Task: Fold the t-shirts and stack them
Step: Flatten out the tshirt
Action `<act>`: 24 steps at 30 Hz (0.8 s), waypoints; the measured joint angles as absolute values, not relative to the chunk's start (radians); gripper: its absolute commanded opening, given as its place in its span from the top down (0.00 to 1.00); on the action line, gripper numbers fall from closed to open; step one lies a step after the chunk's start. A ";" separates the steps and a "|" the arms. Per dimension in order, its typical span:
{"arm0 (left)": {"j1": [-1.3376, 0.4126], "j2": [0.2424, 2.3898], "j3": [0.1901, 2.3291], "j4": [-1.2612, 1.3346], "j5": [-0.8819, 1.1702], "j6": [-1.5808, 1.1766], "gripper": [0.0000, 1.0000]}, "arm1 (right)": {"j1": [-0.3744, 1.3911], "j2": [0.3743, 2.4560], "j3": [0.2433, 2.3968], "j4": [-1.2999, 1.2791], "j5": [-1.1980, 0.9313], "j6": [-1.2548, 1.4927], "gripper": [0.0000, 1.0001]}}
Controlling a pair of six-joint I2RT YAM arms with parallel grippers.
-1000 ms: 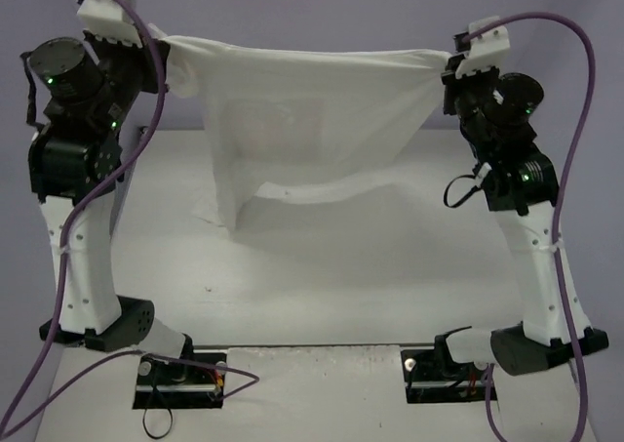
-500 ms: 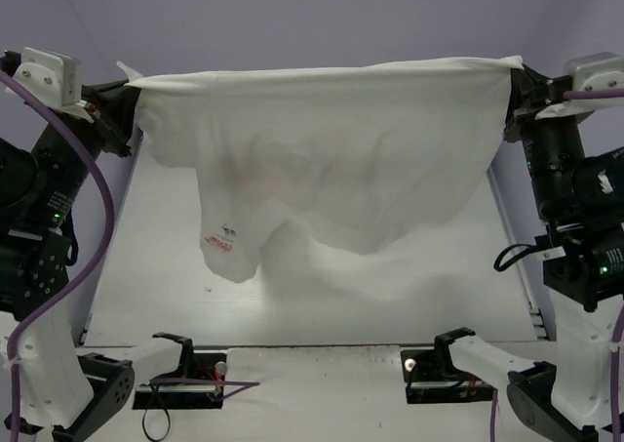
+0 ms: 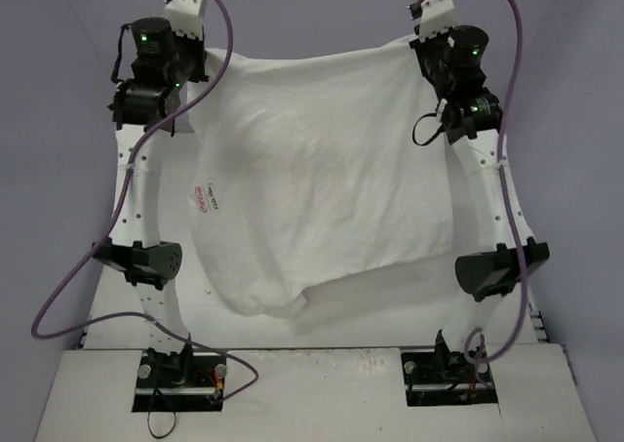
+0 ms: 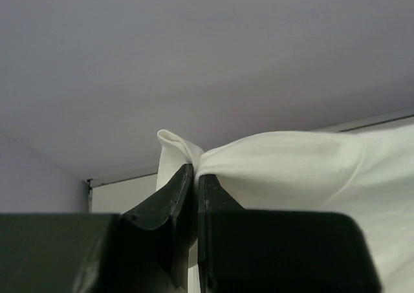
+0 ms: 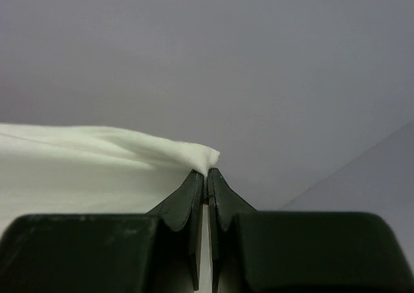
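One white t-shirt [image 3: 322,169] hangs stretched between my two grippers, which are reached out over the far end of the table [image 3: 390,301]. Its free end sags toward the near side, and a small red-printed label [image 3: 202,199] shows at its left edge. My left gripper [image 3: 200,60] is shut on the shirt's far-left corner; the left wrist view shows cloth [image 4: 291,163] pinched at the gripper [image 4: 195,170]. My right gripper [image 3: 417,46] is shut on the far-right corner, with the bunched hem [image 5: 97,157] ending at the gripper [image 5: 207,172].
Lilac walls close in the table at the back and on both sides. The two arm bases [image 3: 180,372] [image 3: 450,372] sit in cut-outs at the near edge. The arms' elbows [image 3: 141,261] [image 3: 499,271] stand beside the shirt's lower part.
Both arms have swung from high and wide apart out toward the far end of the table, carrying the shirt. The cloth now trails back toward the near side.
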State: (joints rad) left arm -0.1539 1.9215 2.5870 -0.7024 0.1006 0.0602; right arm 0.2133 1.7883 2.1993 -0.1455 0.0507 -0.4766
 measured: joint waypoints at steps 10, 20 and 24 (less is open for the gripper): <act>-0.087 2.100 2.755 -0.571 0.141 0.026 1.00 | 0.193 1.981 2.368 0.127 0.050 -0.478 1.00; -0.080 1.702 2.323 -0.323 0.236 -0.016 1.00 | 0.144 1.586 1.783 0.415 0.001 -0.468 1.00; -0.109 1.502 1.826 -0.211 0.206 -0.025 1.00 | 0.137 1.456 1.417 0.449 0.005 -0.422 1.00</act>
